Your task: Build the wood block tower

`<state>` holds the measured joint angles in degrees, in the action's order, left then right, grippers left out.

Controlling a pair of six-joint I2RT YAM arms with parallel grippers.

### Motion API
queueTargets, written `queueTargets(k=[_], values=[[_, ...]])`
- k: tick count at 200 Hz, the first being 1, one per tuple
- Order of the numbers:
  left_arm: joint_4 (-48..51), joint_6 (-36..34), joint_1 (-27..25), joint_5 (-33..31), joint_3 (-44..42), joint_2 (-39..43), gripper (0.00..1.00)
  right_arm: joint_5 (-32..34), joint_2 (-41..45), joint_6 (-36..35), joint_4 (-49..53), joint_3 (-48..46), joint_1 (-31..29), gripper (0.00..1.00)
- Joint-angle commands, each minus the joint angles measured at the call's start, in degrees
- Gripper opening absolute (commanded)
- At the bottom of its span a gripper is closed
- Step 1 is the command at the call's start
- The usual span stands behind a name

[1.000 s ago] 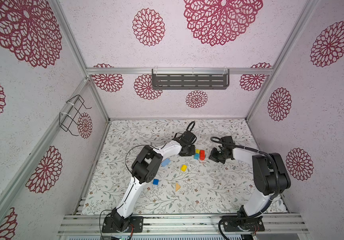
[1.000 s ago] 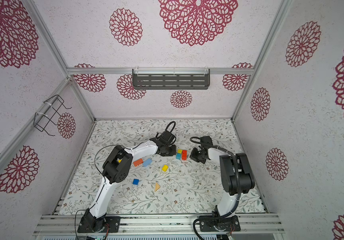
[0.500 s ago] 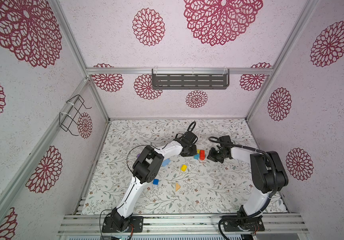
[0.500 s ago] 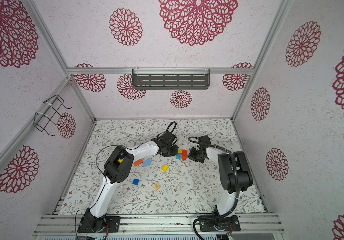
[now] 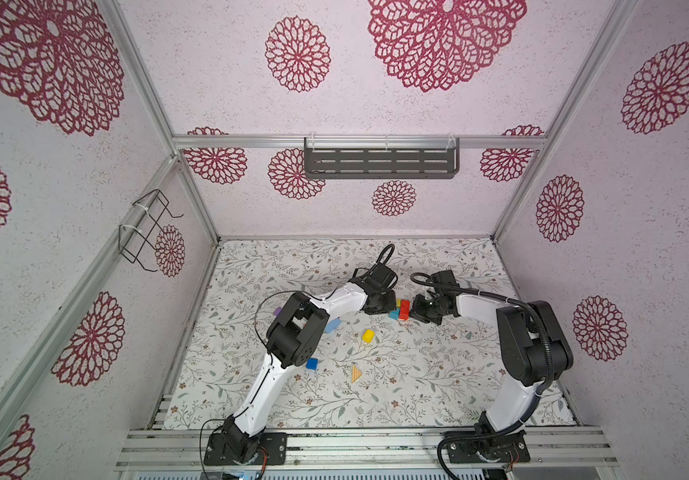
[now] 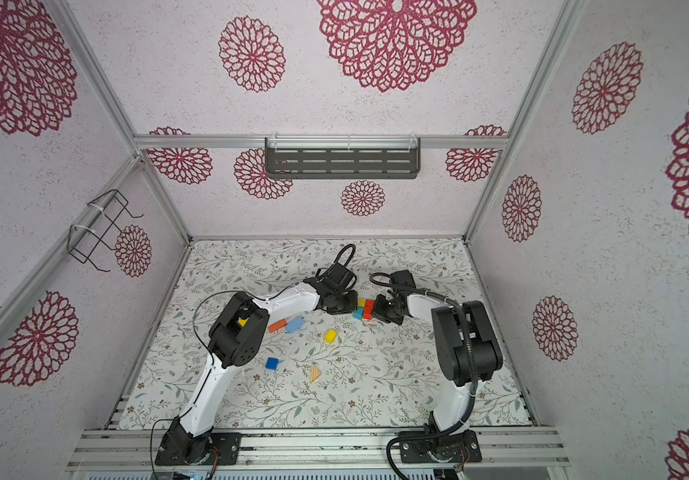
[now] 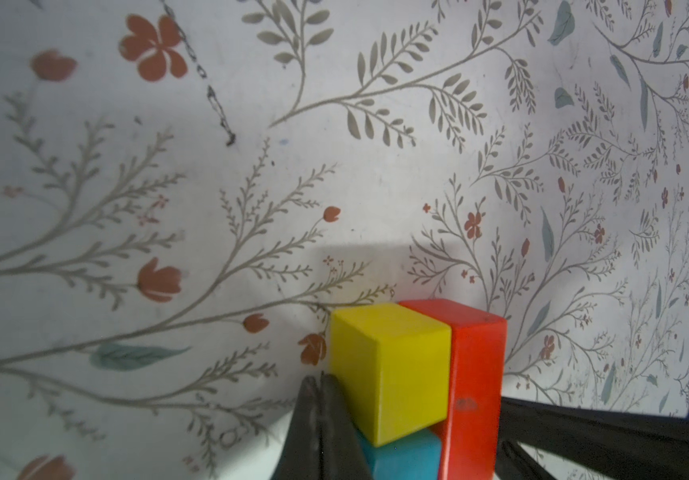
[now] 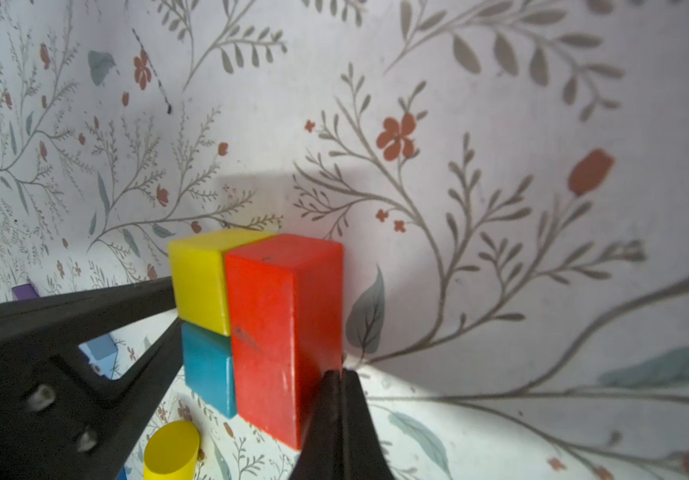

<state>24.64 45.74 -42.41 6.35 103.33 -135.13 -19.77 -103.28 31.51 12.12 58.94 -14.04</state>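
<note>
Barely begun: yellow cube point(image 8: 199, 282), teal block point(image 8: 207, 370) and red brick point(image 8: 268, 332) sit packed between the closed, empty left pincer point(image 7: 318, 380) and right pincer point(image 8: 339, 374); other wood blocks point(image 5: 312, 364) lie loose.

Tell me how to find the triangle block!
Look at the flowery table, on the side nearest the camera. In a top view, the triangle block lies just right of the small dark blue cube. It is the only bare-wood, pointy one; every other block is painted.
</note>
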Motion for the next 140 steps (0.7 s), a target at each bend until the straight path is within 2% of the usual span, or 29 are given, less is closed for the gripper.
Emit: queueTargets(k=[1,50,140], values=[[-1.2,0.8,-0.4,-0.7,-0.8,0.9,0.0,0.0,0.1,-0.1,0.8,1.8,-0.3,0.0],[-1.5,1.1,-0.3,-0.7,-1.4,1.1,0.0,0.0,-0.2,-0.2,1.0,2.1,-0.5,0.0],[0.2,0.3,1.5,-1.7,-0.3,1.3,0.0,5.9,-2.2,-2.2,7.3,7.7,-0.1,0.0]])
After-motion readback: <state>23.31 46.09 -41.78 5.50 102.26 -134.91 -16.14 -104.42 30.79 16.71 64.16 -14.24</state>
